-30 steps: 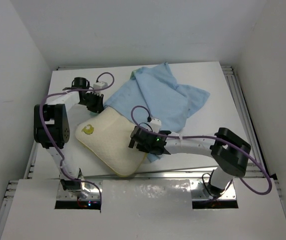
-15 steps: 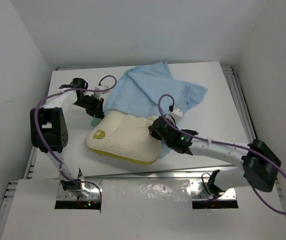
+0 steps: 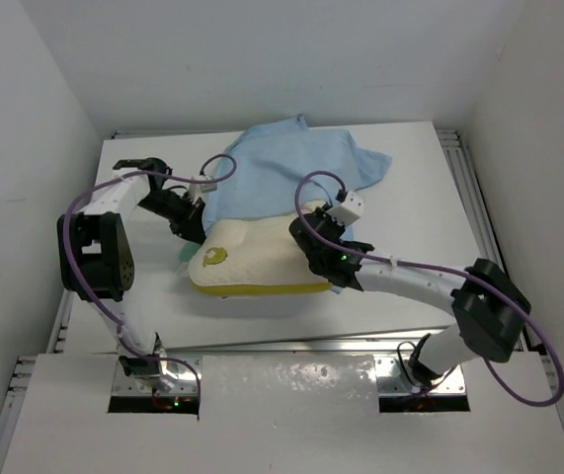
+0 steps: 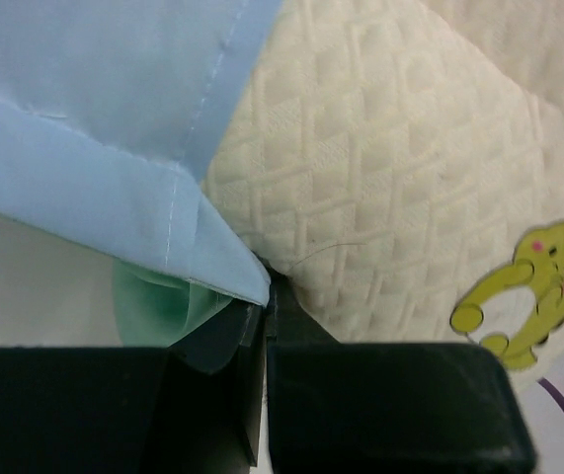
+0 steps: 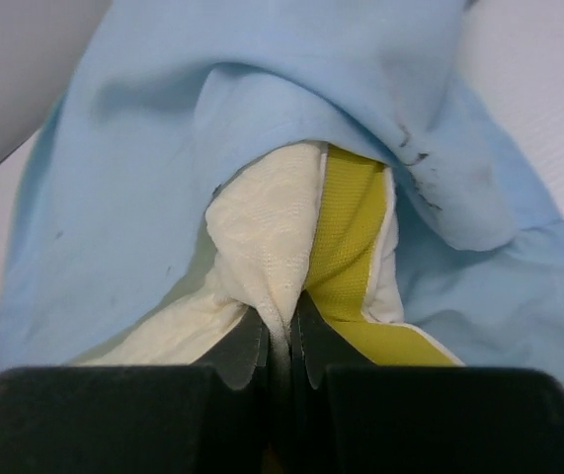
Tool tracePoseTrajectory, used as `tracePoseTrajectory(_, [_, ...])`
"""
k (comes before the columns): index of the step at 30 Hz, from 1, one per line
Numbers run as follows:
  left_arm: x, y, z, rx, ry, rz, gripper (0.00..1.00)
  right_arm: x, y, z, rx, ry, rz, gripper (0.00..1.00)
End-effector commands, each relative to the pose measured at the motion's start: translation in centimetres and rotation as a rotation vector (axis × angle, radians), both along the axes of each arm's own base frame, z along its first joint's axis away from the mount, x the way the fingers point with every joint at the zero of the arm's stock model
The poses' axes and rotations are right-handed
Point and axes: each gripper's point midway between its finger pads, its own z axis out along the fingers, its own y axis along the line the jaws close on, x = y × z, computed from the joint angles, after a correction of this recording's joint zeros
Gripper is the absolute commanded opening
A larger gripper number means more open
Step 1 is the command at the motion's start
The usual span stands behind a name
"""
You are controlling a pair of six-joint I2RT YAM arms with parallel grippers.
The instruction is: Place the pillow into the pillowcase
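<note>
**A:** How many things lie on the table (image 3: 415,207)?

**B:** One pillow (image 3: 262,262) and one pillowcase (image 3: 291,168). There are two arms, with one claw each.

**A:** Where is the pillow?

**B:** It is near the middle of the table, toward the front edge, between the two claws. Its far end is tucked under the pillowcase. The near part is bare and carries one yellow-green mark (image 4: 528,286) by the left corner.

**A:** What is it made of?

**B:** Cream cloth with a quilted diamond pattern, soft and puffy. It is roughly rectangular but bunched where it is gripped. One bright yellow band (image 5: 346,227) of finer weave runs along its edge.

**A:** And the pillowcase?

**B:** Thin, smooth, light blue cloth with a stitched hem, lying in loose folds toward the back of the table and draped over the pillow's far end. A shiny green inner face (image 4: 158,301) shows under the folded corner.

**A:** What about the left claw (image 4: 266,296)?

**B:** It is pressed together on the hemmed corner of the pillowcase, just beside the pillow's left end.

**A:** And the right claw (image 5: 280,331)?

**B:** It is pinching a fold of the pillow's cream cloth at its right end, next to the yellow band, with the blue cloth arching over it.
</note>
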Motion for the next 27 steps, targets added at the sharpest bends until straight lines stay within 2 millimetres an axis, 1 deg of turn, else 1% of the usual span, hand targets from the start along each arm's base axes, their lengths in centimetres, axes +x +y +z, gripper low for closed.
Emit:
tracePoseTrajectory(1, [-2.5, -0.5, 1.7, -0.054, 0.049, -0.035, 0.0, 3.9, -3.4, 5.2, 0.078, -0.171, -0.275, 0.0])
tracePoseTrajectory(2, [-2.5, -0.4, 1.6, -0.048, 0.038, -0.047, 0.0, 4.2, -3.7, 4.4, 0.057, -0.136, -0.279, 0.0])
tracePoseTrajectory(3, [-2.6, -0.4, 1.4, -0.049, 0.04, -0.05, 0.0, 4.6, -3.0, 2.9, 0.051, -0.092, -0.244, 0.0])
tracePoseTrajectory(4, [-2.4, -0.4, 1.1, -0.056, 0.045, -0.055, 0.0, 4.9, -2.8, 2.1, -0.034, -0.061, -0.19, 0.0])
tracePoseTrajectory(5, [-2.2, -0.5, 0.9, -0.059, 0.058, -0.047, 0.0, 5.5, -1.7, 2.4, -0.091, -0.052, -0.126, 0.0])
tracePoseTrajectory(6, [-1.8, -0.6, 0.7, -0.063, 0.071, -0.037, 0.0, 5.5, -0.4, 1.8, -0.139, -0.017, -0.048, 0.05])
tracePoseTrajectory(7, [-1.7, -0.6, 0.0, -0.069, 0.119, -0.019, 0.0, 4.9, 1.5, 0.5, -0.18, 0.038, 0.055, 0.18])
tracePoseTrajectory(8, [-1.5, -0.6, -0.3, -0.07, 0.131, -0.01, 0.0, 4.1, 1.5, -0.3, -0.223, 0.103, 0.097, 0.5])
tracePoseTrajectory(9, [-1.3, -0.2, -0.8, -0.07, 0.148, 0.002, 0.0, 3.5, 2.0, -0.8, -0.222, 0.135, 0.151, 0.6])
tracePoseTrajectory(10, [-1.0, 0.0, -1.1, -0.065, 0.146, 0.016, 0.0, 2.3, 2.3, -0.8, -0.24, 0.153, 0.243, 0.69])
tracePoseTrajectory(11, [-0.8, 0.4, -1.4, -0.054, 0.145, 0.03, 0.0, 1.5, 2.2, -0.7, -0.246, 0.165, 0.284, 0.71])
tracePoseTrajectory(12, [-0.7, 0.8, -1.7, -0.025, 0.136, 0.036, 0.0, 0.8, 1.9, -0.3, -0.249, 0.173, 0.313, 0.72])
tracePoseTrajectory(13, [-0.1, 1.1, -1.9, -0.007, 0.118, 0.056, 0.0, 0.1, 2.1, 1.7, -0.241, 0.153, 0.373, 0.74])
tracePoseTrajectory(14, [0.0, 1.3, -2.2, 0.012, 0.115, 0.064, 0.0, -1.1, 1.2, 1.5, -0.284, 0.209, 0.4, 0.75])
tracePoseTrajectory(15, [0.2, 1.7, -2.2, 0.038, 0.096, 0.071, 0.0, -1.7, 0.7, 2.0, -0.302, 0.235, 0.416, 0.74])
tracePoseTrajectory(16, [0.6, 1.8, -2.4, 0.05, 0.084, 0.086, 0.0, -2.9, -0.1, 2.8, -0.336, 0.278, 0.446, 0.71])
tracePoseTrajectory(17, [0.7, 2.0, -2.4, 0.061, 0.077, 0.092, 0.0, -3.3, -0.7, 3.2, -0.345, 0.294, 0.443, 0.54])
tracePoseTrajectory(18, [1.0, 2.2, -2.4, 0.075, 0.068, 0.101, 0.0, -4.0, -1.8, 3.4, -0.329, 0.313, 0.43, 0.42])
tracePoseTrajectory(19, [1.1, 2.3, -2.4, 0.083, 0.066, 0.106, 0.0, -4.2, -2.4, 3.1, -0.303, 0.329, 0.421, 0.31])
tracePoseTrajectory(20, [1.1, 2.5, -2.5, 0.095, 0.066, 0.109, 0.0, -3.7, -4.2, 2.6, -0.257, 0.353, 0.365, 0.16])
tracePoseTrajectory(21, [1.2, 2.5, -2.4, 0.1, 0.066, 0.114, 0.0, -3.8, -5.3, 1.8, -0.19, 0.376, 0.309, 0.14])
tracePoseTrajectory(22, [1.2, 2.6, -2.4, 0.103, 0.065, 0.115, 0.0, -4.6, -6.5, -0.4, -0.153, 0.41, 0.283, 0.15])
tracePoseTrajectory(23, [1.3, 2.7, -2.4, 0.109, 0.063, 0.12, 0.0, -4.1, -8.5, -1.3, -0.078, 0.425, 0.179, 0.27])
tracePoseTrajectory(24, [1.3, 2.7, -2.4, 0.111, 0.066, 0.122, 0.0, -4.3, -9.3, -3.1, -0.042, 0.422, 0.155, 0.32])
tracePoseTrajectory(25, [1.3, 2.7, -2.3, 0.114, 0.062, 0.124, 0.0, -3.9, -10.3, -3.9, -0.019, 0.41, 0.12, 0.35])
tracePoseTrajectory(26, [1.3, 2.8, -2.2, 0.115, 0.063, 0.126, 0.0, -3.6, -10.8, -4.7, -0.007, 0.402, 0.102, 0.4])
tracePoseTrajectory(27, [1.2, 2.8, -2.2, 0.119, 0.063, 0.126, 0.0, -3.6, -11.3, -6.0, 0.001, 0.413, 0.091, 0.48])
